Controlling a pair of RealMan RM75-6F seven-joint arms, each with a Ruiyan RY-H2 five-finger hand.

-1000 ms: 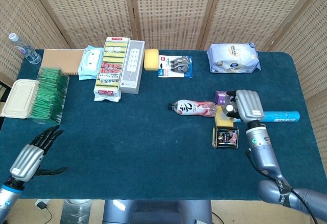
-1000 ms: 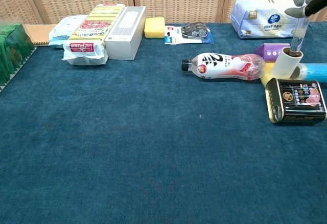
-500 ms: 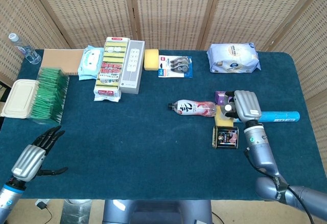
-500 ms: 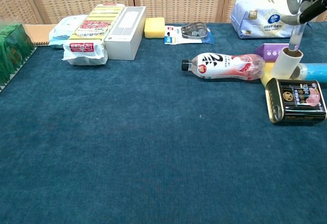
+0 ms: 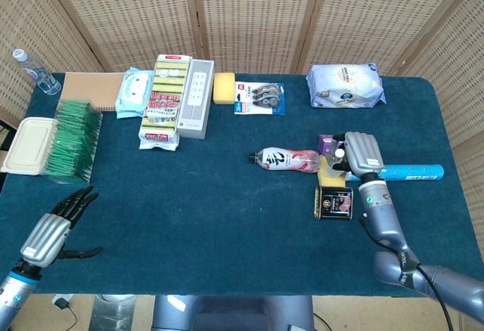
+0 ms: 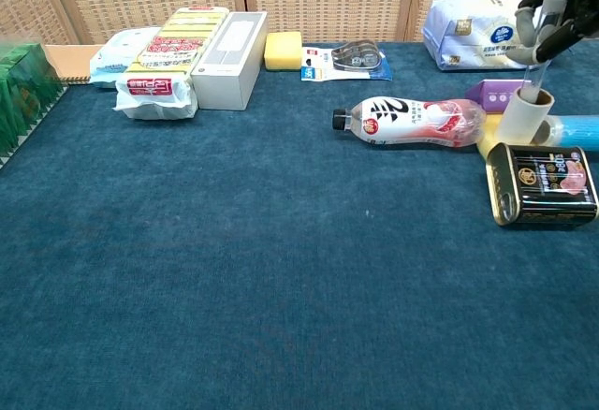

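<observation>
Blue cloth covers the counter [image 5: 189, 218]; right hand [image 5: 361, 153] holds the lint roller [image 6: 524, 115] by its thin handle, fingers [image 6: 535, 17] clamped on it, roll tilted up beside the tin [image 6: 547, 183] and bottle [image 6: 412, 120]; handle's long axis runs up from roll into the hand; left hand [image 5: 51, 233] far off, fingers apart, empty. Since the earlier frame: right hand shifted slightly up-table; left barely moved.

A silver right hand [image 5: 361, 152] is showing above a black-and-gold tin [image 5: 333, 202], beside a pink-labelled bottle [image 5: 286, 160], on the dark teal tabletop [image 5: 212, 195].
</observation>
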